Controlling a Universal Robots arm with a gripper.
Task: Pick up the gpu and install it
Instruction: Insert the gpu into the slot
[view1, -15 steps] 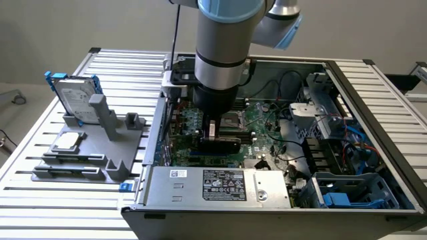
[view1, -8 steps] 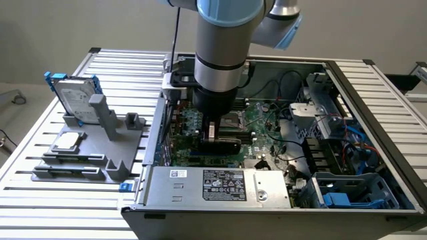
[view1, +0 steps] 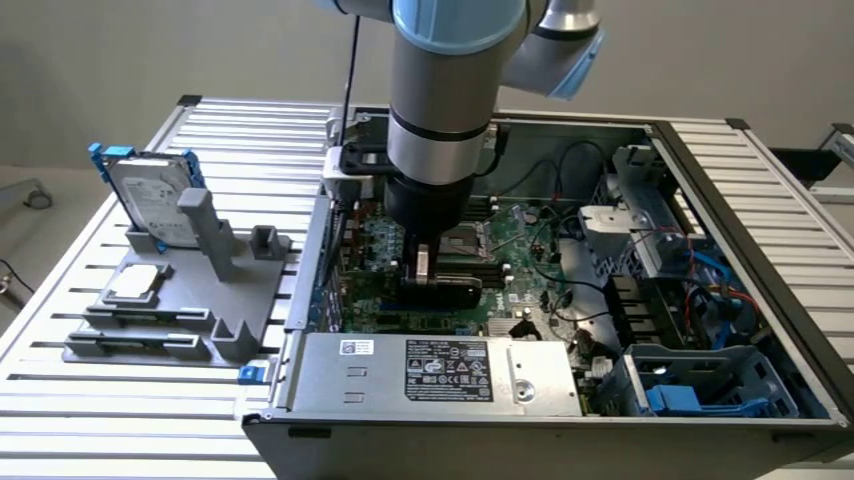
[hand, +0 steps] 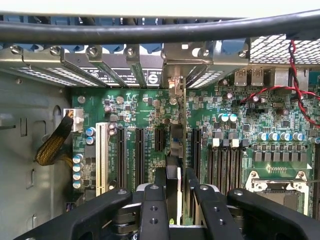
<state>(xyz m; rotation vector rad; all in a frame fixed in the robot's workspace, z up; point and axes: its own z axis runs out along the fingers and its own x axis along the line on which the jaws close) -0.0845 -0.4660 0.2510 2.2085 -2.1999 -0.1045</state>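
The gpu (view1: 447, 290) - a small flat card with a black rounded shroud - stands on edge inside the open grey metal computer case (view1: 747, 200), low over the large green motherboard (view1: 521, 250). The black two-fingered gripper (view1: 430, 272) on the silver and blue arm reaches straight down into the case and is clamped on the card, one finger on each face.

In the wrist view the gpu (hand: 173, 150) runs edge-on between the black fingers (hand: 154, 210). It lies in line with the row of long black expansion slots (hand: 139, 155), and its far end reaches the case's rear wall with the silver slot covers (hand: 100, 70). Whether its lower edge sits in a slot cannot be told.

At the exterior view's left, outside the case, a silver hard drive with blue rails (view1: 147, 190) stands upright in a grey plastic fixture (view1: 187, 300) on the slatted aluminium table (view1: 80, 420) - well apart from the gripper.
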